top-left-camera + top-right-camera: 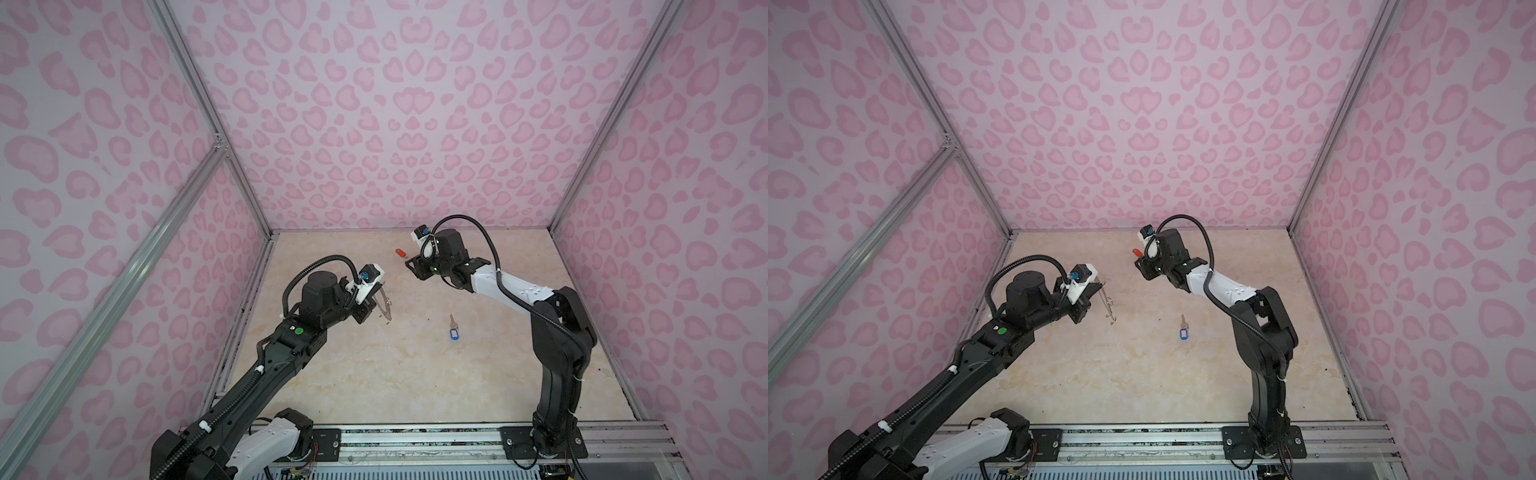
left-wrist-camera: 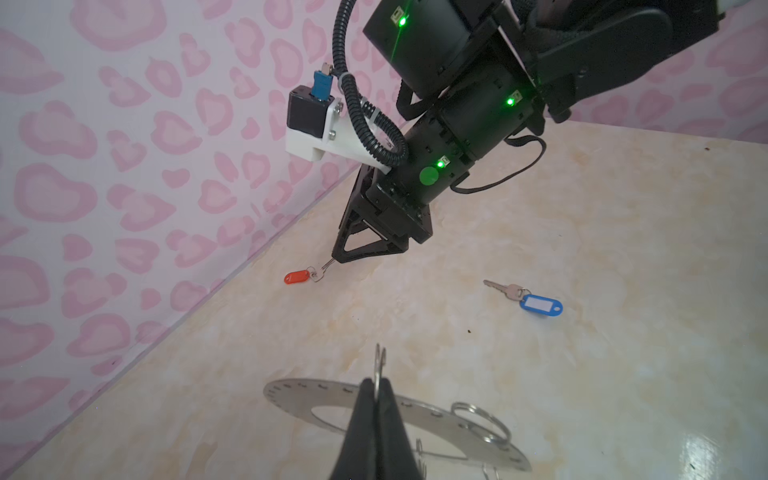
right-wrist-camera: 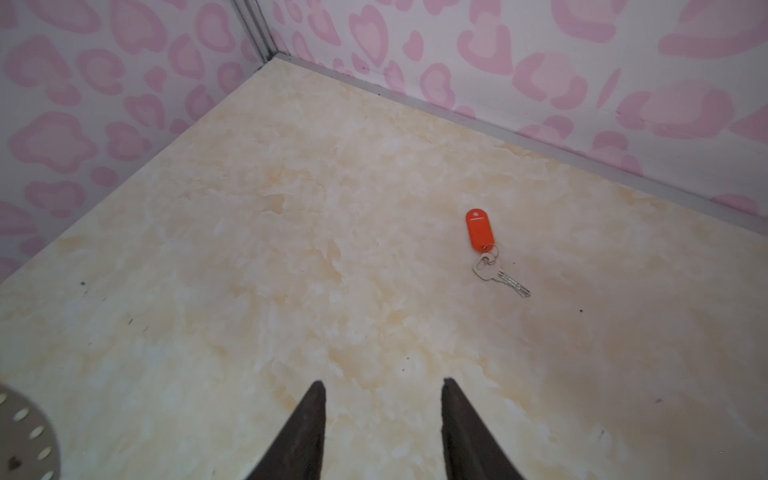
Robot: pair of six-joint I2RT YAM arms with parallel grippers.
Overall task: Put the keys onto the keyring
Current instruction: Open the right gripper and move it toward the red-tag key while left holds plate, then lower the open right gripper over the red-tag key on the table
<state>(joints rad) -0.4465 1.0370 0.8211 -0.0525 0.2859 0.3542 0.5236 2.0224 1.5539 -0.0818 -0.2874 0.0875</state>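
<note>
My left gripper [image 2: 377, 384] is shut on a thin wire loop of the keyring [image 2: 299, 395], a flat grey disc with small holes round its rim. Both top views show the keyring [image 1: 385, 305] [image 1: 1108, 306] edge-on, held above the table at the left gripper [image 1: 374, 299]. My right gripper [image 3: 384, 384] is open with nothing between its fingers. It hangs over the far part of the table [image 1: 411, 266]. The red-tagged key [image 3: 480, 230] [image 1: 401, 252] lies flat just beyond it. The blue-tagged key [image 1: 453, 330] [image 2: 536, 303] lies mid-table, nearer the right arm.
Pink patterned walls [image 1: 374, 124] with metal frame posts close in the beige marble-look table [image 1: 374, 374] on three sides. A metal rail [image 1: 415, 436] carrying both arm bases runs along the front edge.
</note>
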